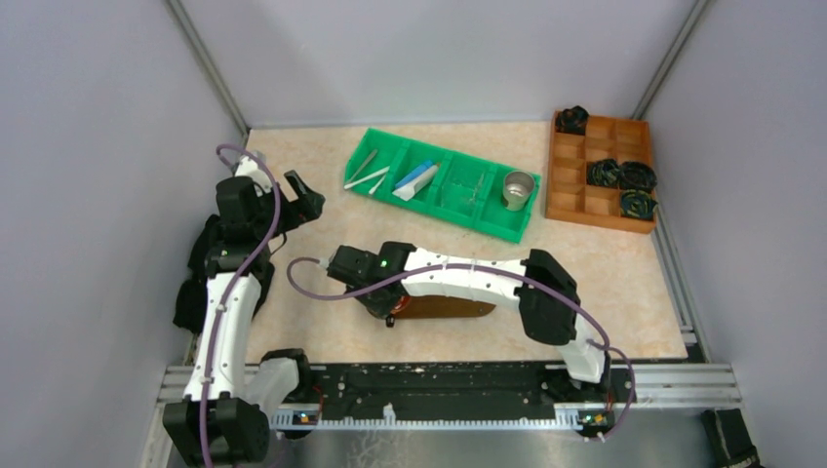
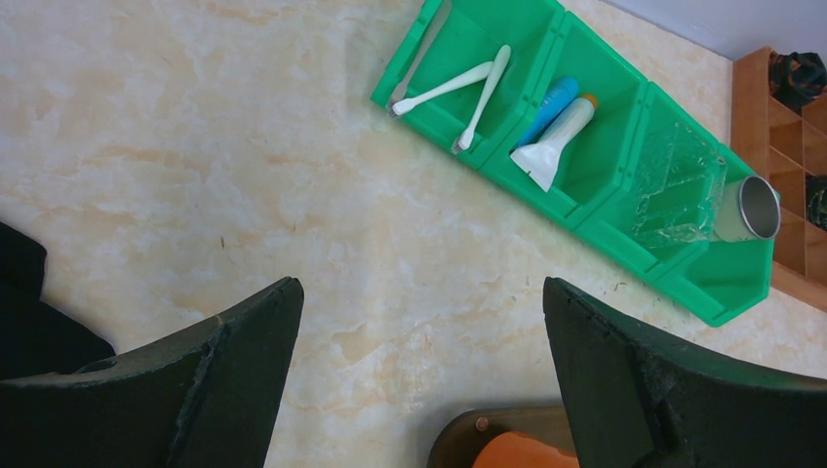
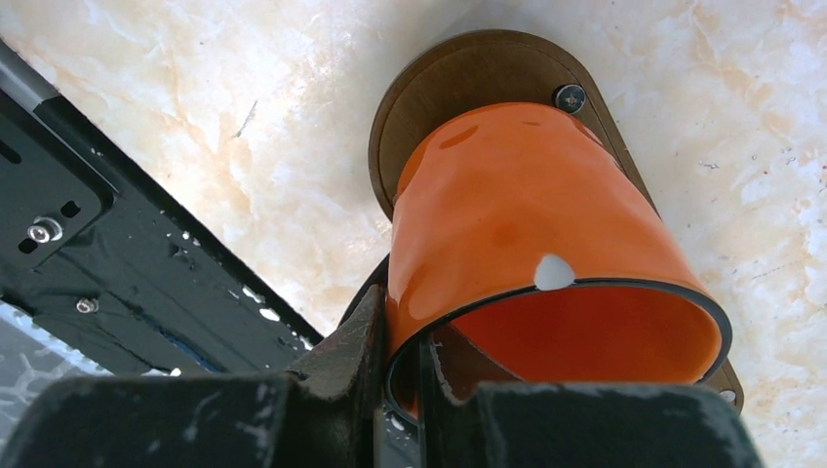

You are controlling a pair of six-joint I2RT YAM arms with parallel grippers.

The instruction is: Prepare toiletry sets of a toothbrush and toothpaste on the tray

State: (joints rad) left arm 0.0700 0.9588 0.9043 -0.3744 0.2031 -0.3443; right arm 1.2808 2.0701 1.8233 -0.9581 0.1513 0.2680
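The dark brown tray (image 1: 451, 309) lies at the near middle of the table. My right gripper (image 3: 402, 356) is shut on the rim of an orange cup (image 3: 517, 205), one finger outside and one inside, over the tray's (image 3: 429, 97) rounded left end. Whether the cup's base touches the board I cannot tell. Two white toothbrushes (image 2: 444, 90) lie crossed in the end compartment of the green bin (image 2: 624, 244), with a blue tube (image 2: 551, 102) and a white tube (image 2: 556, 136) in the compartment beside it. My left gripper (image 2: 421, 312) hangs open above bare tabletop, left of the tray (image 2: 468, 439).
A metal cup (image 1: 518, 189) and clear plastic wrapping (image 2: 678, 185) fill the bin's other compartments. An orange-brown compartmented box (image 1: 600, 171) with dark bundles stands at the back right. A black rail (image 3: 117, 253) runs along the near table edge. Grey walls enclose the table.
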